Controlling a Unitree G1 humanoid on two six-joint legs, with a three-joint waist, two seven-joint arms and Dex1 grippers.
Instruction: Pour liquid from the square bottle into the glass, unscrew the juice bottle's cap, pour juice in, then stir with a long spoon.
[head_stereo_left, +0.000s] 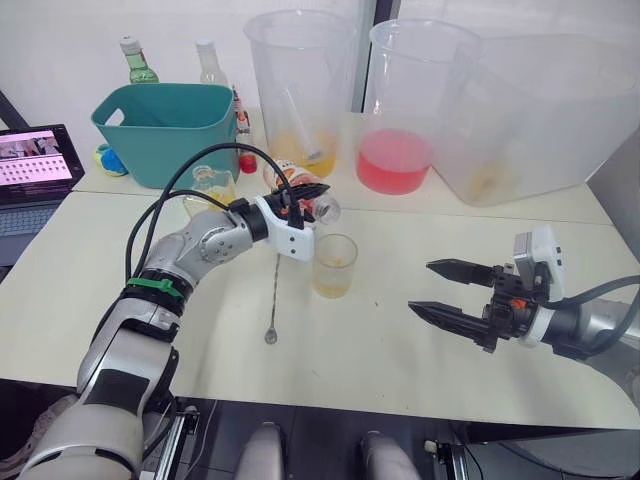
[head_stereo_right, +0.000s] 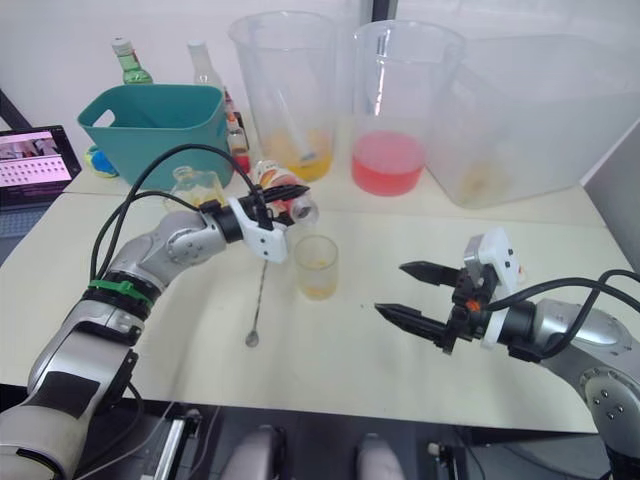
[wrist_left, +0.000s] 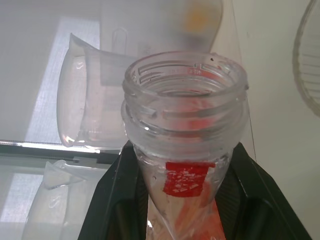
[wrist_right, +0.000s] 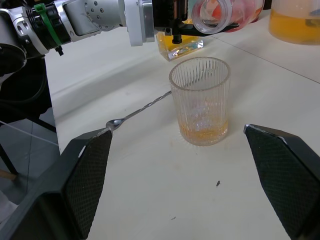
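Pale bench (head_stereo_left: 400, 330), ribbed glass (head_stereo_left: 334, 265) holding a little amber liquid.
Uncapped juice bottle (head_stereo_left: 305, 192) is clamped, tilted, in left gripper (head_stereo_left: 296, 200) jaws; right gripper (head_stereo_left: 440, 290) jaws are apart.

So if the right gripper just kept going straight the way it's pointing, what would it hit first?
Most likely the glass. The open right gripper points across the table toward it, and the wrist view puts the glass nearly midway between its fingers with bare table before it. The spoon lies beyond; depth is a judgement.

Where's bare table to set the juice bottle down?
Bare: between the glass and right gripper, and the near edge past the spoon. Crowded: the back row of beakers and basin.
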